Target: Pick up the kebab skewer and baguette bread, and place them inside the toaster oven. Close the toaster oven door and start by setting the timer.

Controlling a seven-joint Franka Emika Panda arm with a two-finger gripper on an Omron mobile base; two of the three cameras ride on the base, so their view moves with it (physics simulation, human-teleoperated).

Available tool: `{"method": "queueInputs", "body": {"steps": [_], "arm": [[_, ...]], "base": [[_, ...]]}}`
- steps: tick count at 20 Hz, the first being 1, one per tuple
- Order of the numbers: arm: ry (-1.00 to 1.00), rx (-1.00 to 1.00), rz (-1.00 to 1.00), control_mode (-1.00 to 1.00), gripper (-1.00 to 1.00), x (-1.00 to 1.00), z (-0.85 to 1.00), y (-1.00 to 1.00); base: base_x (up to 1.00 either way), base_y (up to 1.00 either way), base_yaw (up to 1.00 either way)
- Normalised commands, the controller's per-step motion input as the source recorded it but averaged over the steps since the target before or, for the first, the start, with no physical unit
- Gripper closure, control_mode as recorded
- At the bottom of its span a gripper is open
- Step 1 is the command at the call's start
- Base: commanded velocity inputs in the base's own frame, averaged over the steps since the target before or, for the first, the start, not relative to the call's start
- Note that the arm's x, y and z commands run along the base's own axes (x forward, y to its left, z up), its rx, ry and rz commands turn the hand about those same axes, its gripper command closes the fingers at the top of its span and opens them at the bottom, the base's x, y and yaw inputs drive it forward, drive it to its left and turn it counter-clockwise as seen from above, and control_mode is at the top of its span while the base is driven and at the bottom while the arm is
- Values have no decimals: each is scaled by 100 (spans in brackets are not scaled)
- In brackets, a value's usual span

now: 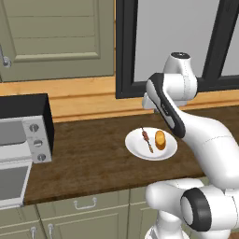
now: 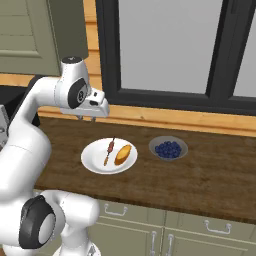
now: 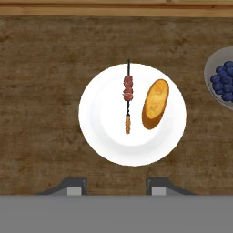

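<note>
While toaster oven door (image 1: 11,184) hangs open, blueberry bowl (image 2: 168,148) rightward

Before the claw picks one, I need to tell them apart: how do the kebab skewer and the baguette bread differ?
The kebab skewer is a thin dark stick with red and orange-brown chunks; the baguette bread is a plump golden oval. The skewer is longer, the bread shorter and far wider. Both lie side by side, apart, on the white plate.

Kebab skewer (image 3: 128,97) and golden baguette bread (image 3: 154,103) side by side, toaster oven (image 1: 21,140) door (image 1: 11,184) dropped open
</note>
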Motion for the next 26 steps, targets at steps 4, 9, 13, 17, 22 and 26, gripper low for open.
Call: {"method": "queueInputs", "body": {"steps": [4,9,13,17,22,26], "arm": [[0,0,0,100,-100,0,0,0],[0,0,0,100,-100,0,0,0],[0,0,0,100,-100,0,0,0],[0,0,0,100,-100,0,0,0],[0,0,0,100,-100,0,0,0],[0,0,0,100,-100,0,0,0]], "base": [[0,0,0],[0,0,0],[0,0,0],[-9,13,0],[0,65,0],[0,48,0]]}}
